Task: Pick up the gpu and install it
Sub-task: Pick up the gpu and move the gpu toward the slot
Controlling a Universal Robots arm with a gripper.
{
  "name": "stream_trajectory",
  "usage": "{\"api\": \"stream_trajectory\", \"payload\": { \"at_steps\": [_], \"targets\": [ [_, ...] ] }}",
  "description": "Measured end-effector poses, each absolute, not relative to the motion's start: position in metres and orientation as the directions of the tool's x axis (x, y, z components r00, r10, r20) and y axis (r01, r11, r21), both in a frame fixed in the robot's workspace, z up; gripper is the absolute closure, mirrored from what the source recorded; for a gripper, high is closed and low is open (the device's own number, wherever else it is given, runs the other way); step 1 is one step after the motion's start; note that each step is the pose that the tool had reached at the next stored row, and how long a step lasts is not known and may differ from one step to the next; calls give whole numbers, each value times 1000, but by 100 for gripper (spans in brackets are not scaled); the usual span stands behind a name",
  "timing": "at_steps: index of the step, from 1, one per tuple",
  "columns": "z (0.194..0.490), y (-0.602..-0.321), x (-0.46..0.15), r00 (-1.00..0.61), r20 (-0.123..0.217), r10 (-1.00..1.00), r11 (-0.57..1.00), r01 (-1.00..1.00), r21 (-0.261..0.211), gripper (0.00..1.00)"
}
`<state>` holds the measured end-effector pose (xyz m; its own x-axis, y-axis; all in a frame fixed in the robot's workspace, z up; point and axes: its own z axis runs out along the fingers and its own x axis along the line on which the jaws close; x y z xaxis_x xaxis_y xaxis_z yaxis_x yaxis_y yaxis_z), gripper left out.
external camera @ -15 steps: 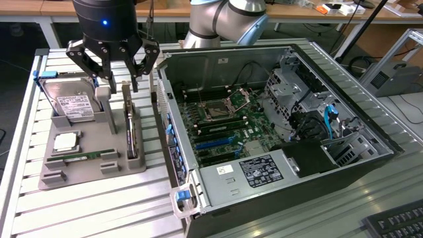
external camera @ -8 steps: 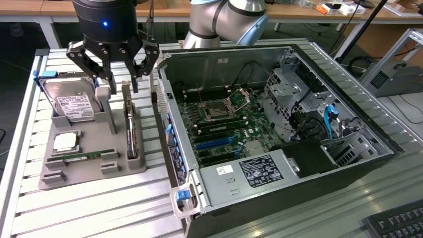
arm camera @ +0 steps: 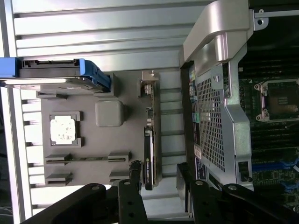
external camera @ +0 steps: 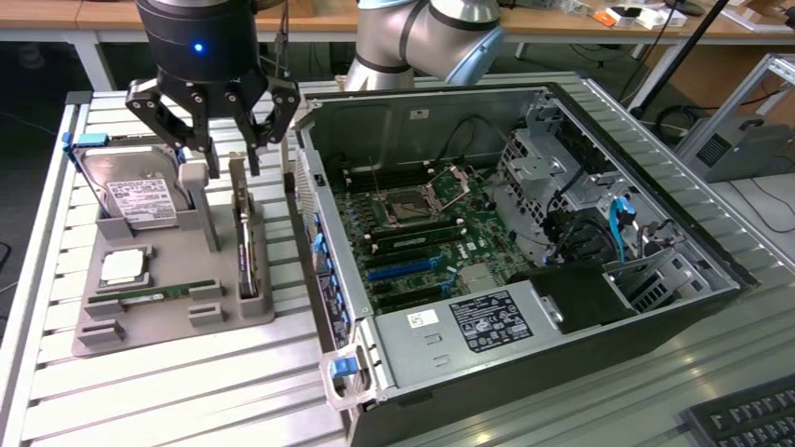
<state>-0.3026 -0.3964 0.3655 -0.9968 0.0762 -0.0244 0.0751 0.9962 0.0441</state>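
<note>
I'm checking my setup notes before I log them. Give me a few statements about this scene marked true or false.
1. The gripper is open, over the graphics card. True.
2. The graphics card is installed in the computer. False: it stands on edge in the gray holder.
3. A hard drive sits in the same holder. True.
4. The gripper holds the memory stick. False: the stick lies in the holder.

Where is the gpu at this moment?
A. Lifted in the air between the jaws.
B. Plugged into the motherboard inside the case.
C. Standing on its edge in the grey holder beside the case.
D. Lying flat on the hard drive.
C: the gpu stands on edge in a slot of the grey holder, beside the computer case, with the open jaws over it, not closed on it.
</note>
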Motion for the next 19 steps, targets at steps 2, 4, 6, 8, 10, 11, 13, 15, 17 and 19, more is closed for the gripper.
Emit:
{"api": "stream_trajectory", "payload": {
  "at_steps": [2, 4, 6, 8, 10, 11, 13, 15, 17, 19],
  "targets": [
    [365, -396, -303, -997, -24, 76, 996, 75, 44, 56],
    [365, -396, -303, -997, -24, 76, 996, 75, 44, 56],
    [364, -396, -303, -997, -24, 76, 996, 75, 44, 56],
    [364, -396, -303, -997, -24, 76, 996, 75, 44, 56],
    [363, -396, -303, -997, -24, 76, 996, 75, 44, 56],
    [363, -396, -303, -997, -24, 76, 996, 75, 44, 56],
    [363, -396, -303, -997, -24, 76, 996, 75, 44, 56],
    [362, -396, -303, -997, -24, 76, 996, 75, 44, 56],
    [362, -396, -303, -997, -24, 76, 996, 75, 44, 56],
    [361, -396, -303, -997, -24, 76, 996, 75, 44, 56]
  ]
}}
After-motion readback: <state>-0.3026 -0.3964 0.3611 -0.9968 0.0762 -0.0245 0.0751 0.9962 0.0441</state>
